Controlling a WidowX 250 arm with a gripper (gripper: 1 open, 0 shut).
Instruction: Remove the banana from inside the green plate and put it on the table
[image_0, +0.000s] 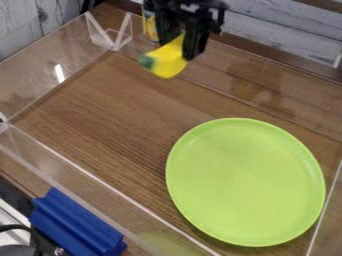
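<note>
My dark gripper (181, 42) hangs over the far middle of the brown wood-grain table (120, 120), shut on the small yellow banana (166, 59), which dangles above the wood with its green tip low on the left. The large lime-green plate (246, 181) lies at the near right, with nothing on it, well apart from the gripper. Motion blur smears the fingers.
A yellow-labelled can (160, 24) stands at the back, just behind the gripper. Clear acrylic walls (54, 75) border the table. A blue block (74, 225) sits outside the wall at the near left corner.
</note>
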